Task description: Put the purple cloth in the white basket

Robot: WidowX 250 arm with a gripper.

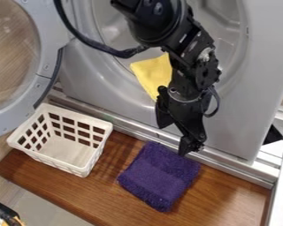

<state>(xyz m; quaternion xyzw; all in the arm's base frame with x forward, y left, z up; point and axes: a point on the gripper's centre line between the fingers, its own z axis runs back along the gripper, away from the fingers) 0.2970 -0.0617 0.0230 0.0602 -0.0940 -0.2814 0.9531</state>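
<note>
Purple cloth: here it is, the purple cloth (158, 176) out on the wooden tabletop (227, 198), lying flat in a thick folded pad, its far corner close to the back edge and a strip of bare wood between it and the basket.
Basket: over to the left of the cloth we have the white basket (86, 170), upright near the tabletop's left corner, open side up, with lattice walls.
Gripper: and the gripper (172, 139) hangs down over the back edge of the tabletop, at the far side of the purple cloth.
Fingers: these are apart, with a gap between them, one at the left and the other lower, its tip overlapping the cloth's far edge in view; whether it touches, I cannot tell.
Arm: the black arm (194, 66) comes in from the top, standing in front of the round opening, a black cable (97, 44) looping off to its left.
Yellow cloth: a flash of yellow, that's the yellow cloth (150, 73) draped over the lower rim of the opening, partly behind the arm.
Machine: the grey machine (241, 106) rises behind the tabletop's back edge, its round door (48, 48) swung open at the left.
</note>
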